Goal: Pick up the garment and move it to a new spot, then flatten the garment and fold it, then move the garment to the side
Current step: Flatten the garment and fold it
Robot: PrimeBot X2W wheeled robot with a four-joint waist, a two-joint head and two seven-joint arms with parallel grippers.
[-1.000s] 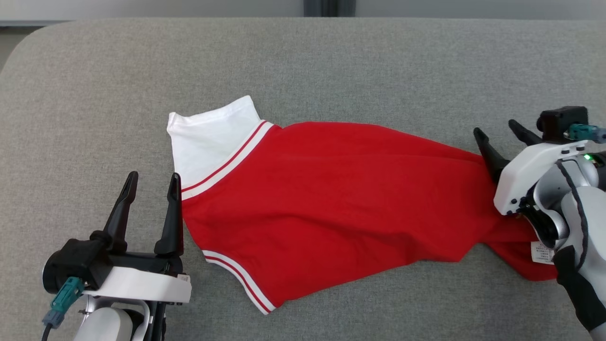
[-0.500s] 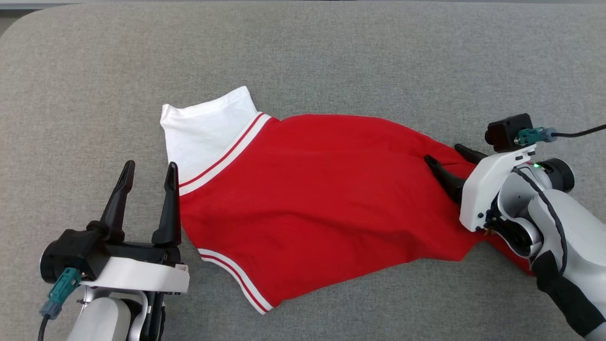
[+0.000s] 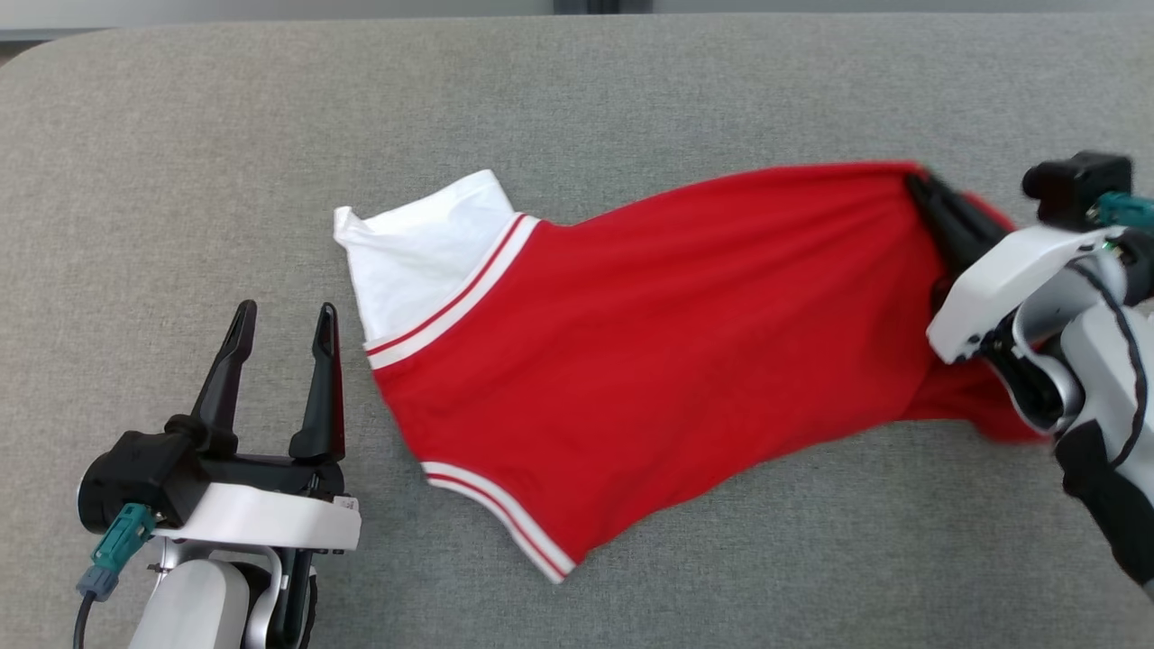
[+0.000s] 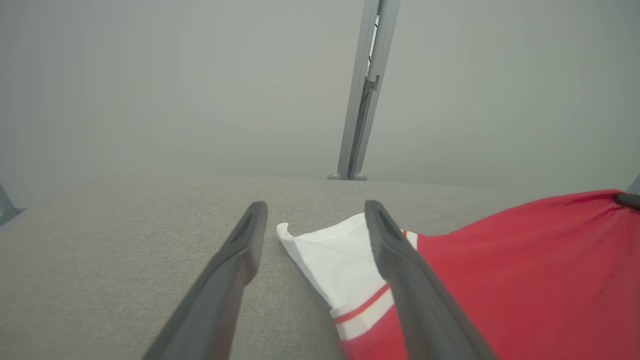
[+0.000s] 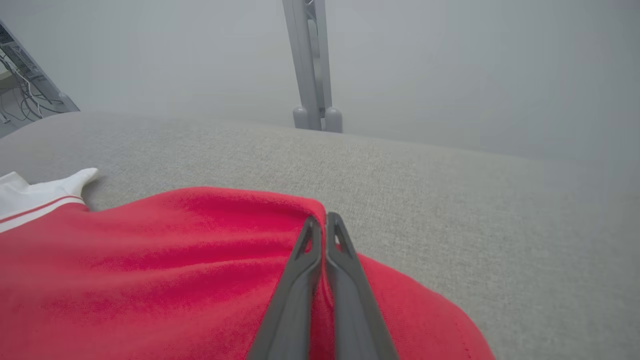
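Note:
The garment (image 3: 649,351) is a red shirt with white sleeves and red-and-white striped trim, spread across the grey padded table (image 3: 577,99). My right gripper (image 3: 920,185) is shut on the garment's right edge, and the cloth is pulled up and taut there; in the right wrist view the closed fingers (image 5: 324,235) pinch a red fold of the garment (image 5: 175,260). My left gripper (image 3: 287,320) stands open at the lower left, just left of the white sleeve (image 3: 424,248), holding nothing. In the left wrist view the white sleeve (image 4: 330,260) lies between and beyond the spread fingers (image 4: 240,260).
The grey padded table fills the head view, its rounded far left corner (image 3: 36,54) visible. A metal post (image 4: 362,90) stands behind the far edge, seen again as the metal post (image 5: 310,65) in the right wrist view. Cables (image 5: 20,75) lie off the left end.
My right gripper has closed on the garment's right edge and drawn it up and rightward, stretching the cloth; the white sleeve shifted slightly right. The left gripper stayed put and open.

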